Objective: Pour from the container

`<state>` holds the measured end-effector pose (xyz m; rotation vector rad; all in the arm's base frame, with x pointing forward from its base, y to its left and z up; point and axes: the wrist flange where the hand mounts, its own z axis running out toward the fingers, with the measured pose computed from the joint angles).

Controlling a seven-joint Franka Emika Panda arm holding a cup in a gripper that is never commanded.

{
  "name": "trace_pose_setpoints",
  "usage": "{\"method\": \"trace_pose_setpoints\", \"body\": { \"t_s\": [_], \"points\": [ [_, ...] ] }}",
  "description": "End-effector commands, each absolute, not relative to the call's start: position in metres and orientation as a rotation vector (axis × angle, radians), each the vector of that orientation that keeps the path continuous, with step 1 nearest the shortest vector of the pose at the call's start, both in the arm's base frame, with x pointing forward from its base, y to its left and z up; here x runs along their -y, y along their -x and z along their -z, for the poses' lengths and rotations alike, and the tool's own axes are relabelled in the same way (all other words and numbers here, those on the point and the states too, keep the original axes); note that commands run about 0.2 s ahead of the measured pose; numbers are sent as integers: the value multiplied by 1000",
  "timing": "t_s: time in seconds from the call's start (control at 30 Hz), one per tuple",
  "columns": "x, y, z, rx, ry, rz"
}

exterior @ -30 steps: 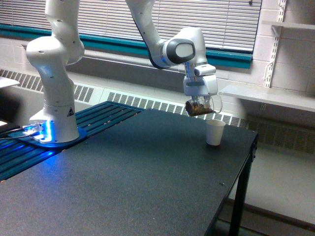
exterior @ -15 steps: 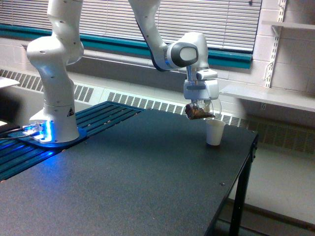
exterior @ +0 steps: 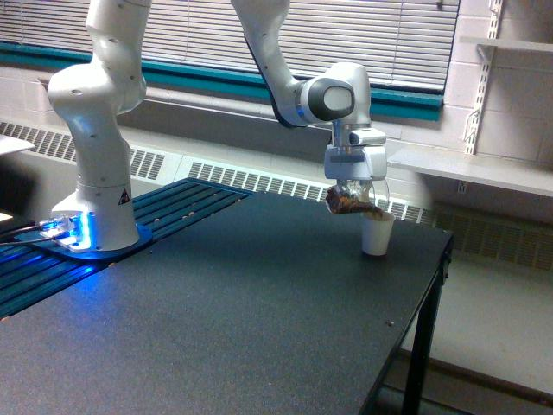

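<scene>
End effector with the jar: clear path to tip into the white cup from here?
Probably yes. The end effector holds the tilted jar just above the white cup, slightly toward the exterior view's left, with nothing between them.

The scene is evenly, softly lit; a blue glow is cast at the robot base (exterior: pixel 82 232). Faint sheen is seen on the desk (exterior: pixel 259 311). Fine detail is possibly lost to slight blur.

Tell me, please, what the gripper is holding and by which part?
The gripper holds the clear container of brown granules from the side, by its upper part, tilted above the white paper cup. The exact contact cannot be told.
</scene>
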<state>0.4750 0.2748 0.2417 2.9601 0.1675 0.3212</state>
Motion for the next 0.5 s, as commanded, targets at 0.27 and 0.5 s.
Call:
{"method": "trace_pose_setpoints", "body": {
  "t_s": [0.27,0.5],
  "points": [
    [-288,-479,-240,-205,-2922,-298],
    [-290,-480,-238,-206,-2912,-288]
  ]
}}
